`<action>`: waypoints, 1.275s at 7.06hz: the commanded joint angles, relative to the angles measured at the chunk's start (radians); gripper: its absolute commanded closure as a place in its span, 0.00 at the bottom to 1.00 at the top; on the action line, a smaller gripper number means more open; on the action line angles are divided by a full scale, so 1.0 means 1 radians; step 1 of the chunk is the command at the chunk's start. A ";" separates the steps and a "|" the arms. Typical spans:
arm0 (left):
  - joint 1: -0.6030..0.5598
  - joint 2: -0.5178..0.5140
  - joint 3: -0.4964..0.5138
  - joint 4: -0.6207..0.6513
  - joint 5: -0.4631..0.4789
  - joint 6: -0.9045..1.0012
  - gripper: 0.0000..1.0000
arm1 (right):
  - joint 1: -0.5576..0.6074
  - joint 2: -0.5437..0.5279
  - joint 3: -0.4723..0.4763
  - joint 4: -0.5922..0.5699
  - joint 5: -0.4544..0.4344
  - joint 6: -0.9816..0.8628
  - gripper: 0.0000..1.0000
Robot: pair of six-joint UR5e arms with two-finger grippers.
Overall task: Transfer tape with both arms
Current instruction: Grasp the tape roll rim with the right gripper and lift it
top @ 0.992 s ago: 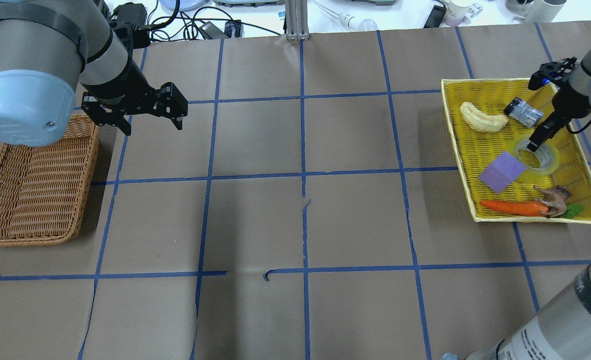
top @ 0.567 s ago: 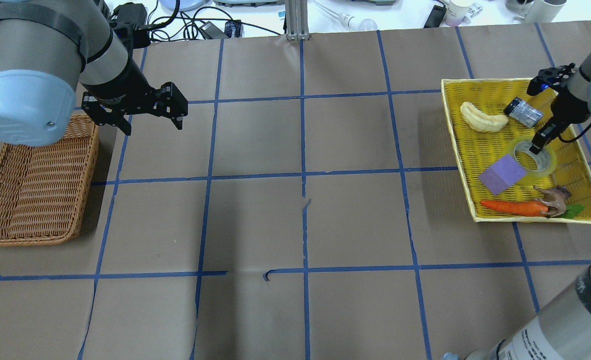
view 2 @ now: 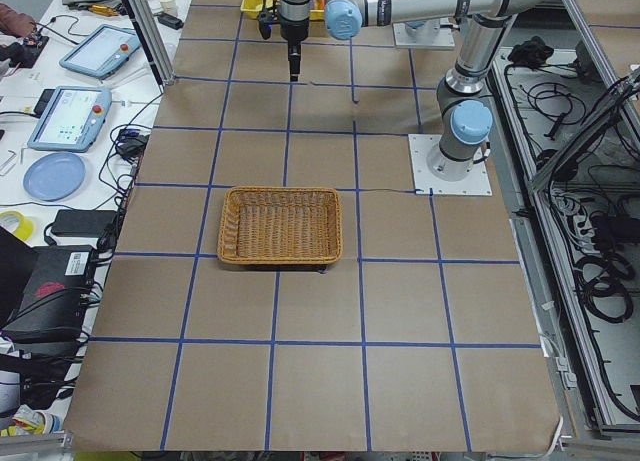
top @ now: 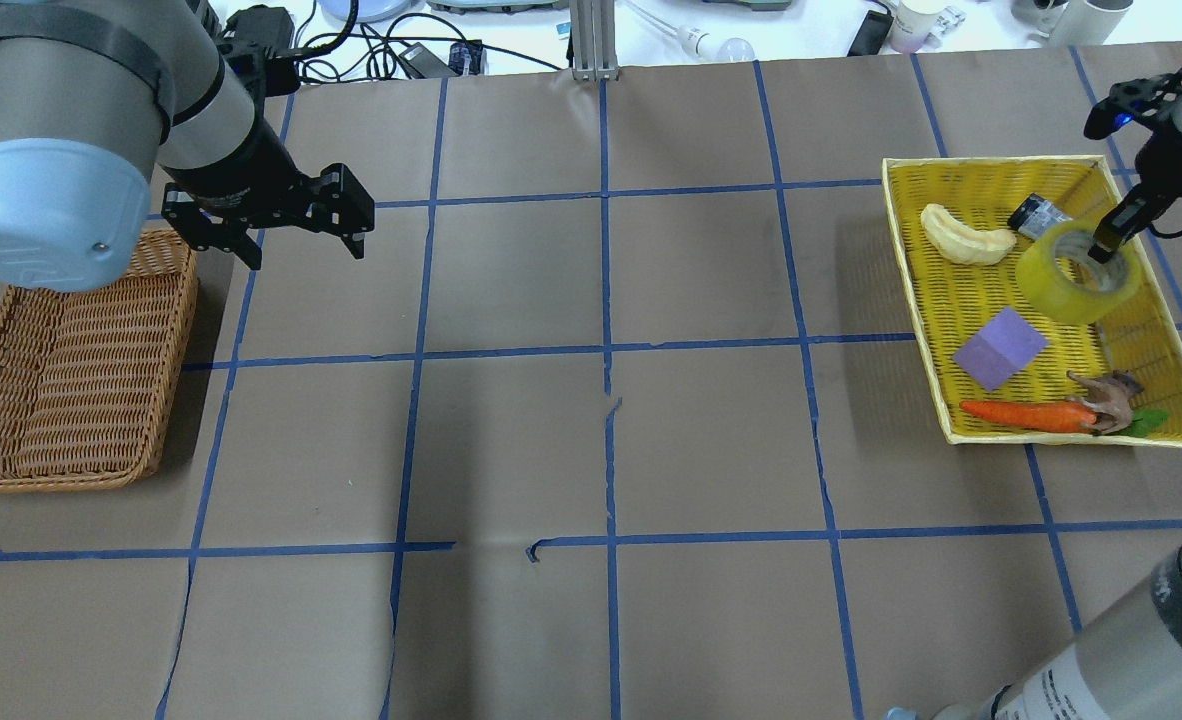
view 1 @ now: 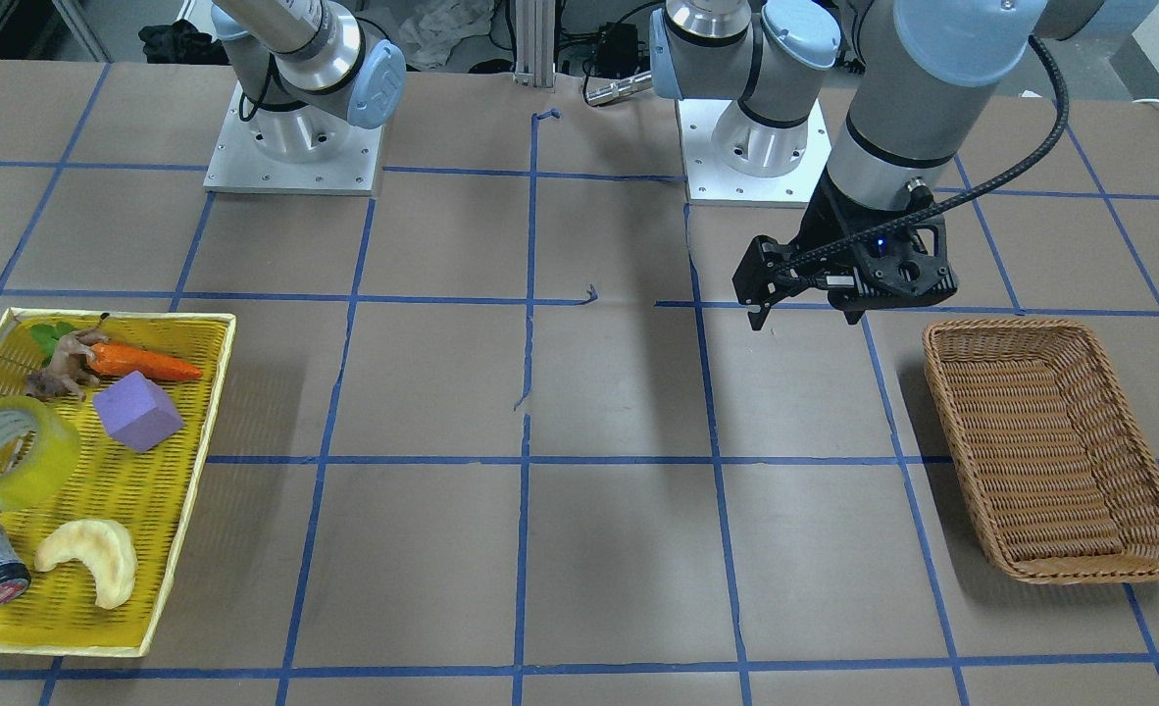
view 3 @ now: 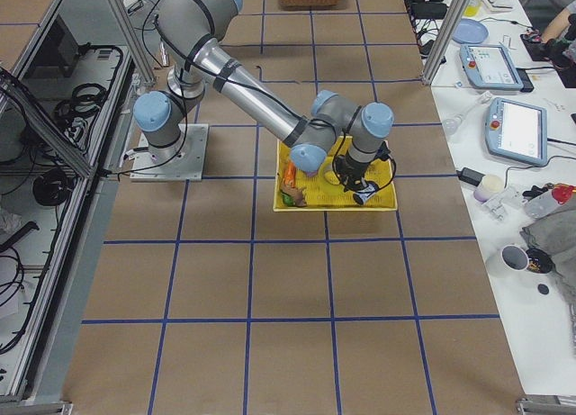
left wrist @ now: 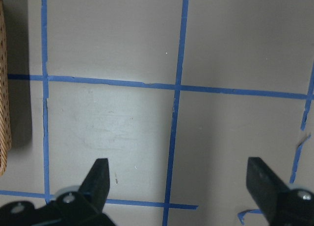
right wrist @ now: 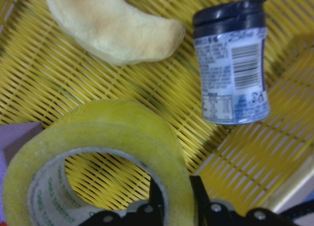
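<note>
The tape (top: 1051,275), a wide yellow ring with a pale core, hangs tilted above the yellow tray (top: 911,260). My right gripper (top: 1106,245) is shut on the tape's wall, one finger inside the core and one outside. The right wrist view shows this grip (right wrist: 174,196) on the tape (right wrist: 113,123). In the front view the tape (view 1: 45,456) is at the left edge. My left gripper (top: 306,257) is open and empty, hovering over the table beside the wicker basket (top: 61,400). It also shows open in the left wrist view (left wrist: 179,179).
The tray holds a pale crescent pastry (top: 966,235), a small dark cylinder (top: 1036,213), a purple block (top: 999,345), a carrot (top: 1026,413) and a toy animal (top: 1106,392). Blue tape lines grid the brown table. Cables and clutter lie beyond the far edge.
My right gripper has risen and moved toward the tray's far side, lifting the tape off the tray floor and away from the purple block. The left arm has not moved.
</note>
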 commanded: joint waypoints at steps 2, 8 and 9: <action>0.000 0.000 0.000 0.000 0.001 0.003 0.00 | 0.193 -0.004 -0.118 0.051 -0.004 0.181 1.00; 0.000 0.000 0.000 0.000 -0.001 0.003 0.00 | 0.586 0.153 -0.265 0.031 0.016 0.928 1.00; 0.000 0.000 -0.001 0.000 -0.001 0.003 0.00 | 0.634 0.236 -0.366 0.031 0.018 0.967 1.00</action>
